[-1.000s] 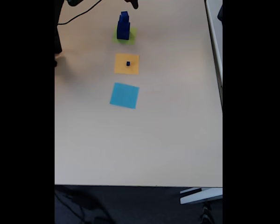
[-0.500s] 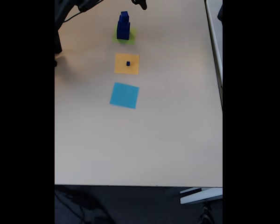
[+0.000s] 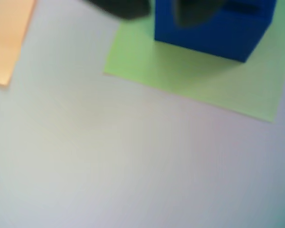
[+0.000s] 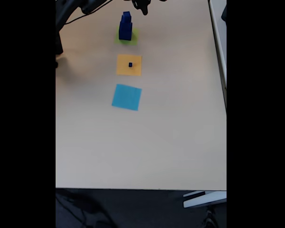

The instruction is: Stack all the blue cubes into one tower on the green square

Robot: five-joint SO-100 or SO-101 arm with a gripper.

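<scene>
Blue cubes (image 4: 125, 26) stacked on green square (image 4: 133, 38), tool (image 4: 143, 6) state unclear, table (image 4: 142, 142) open.

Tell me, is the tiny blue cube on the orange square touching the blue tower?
Apart. In the fixed view the tiny blue cube sits alone on the orange square, with bare table between it and the blue tower on the green square.

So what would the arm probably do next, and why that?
Probably swing toward the orange square to fetch the tiny blue cube on it. In the fixed view a tower of blue cubes already stands on the green square, and that one small cube is the last lying apart. The gripper hangs near the tower top; whether it is open is unclear.
</scene>
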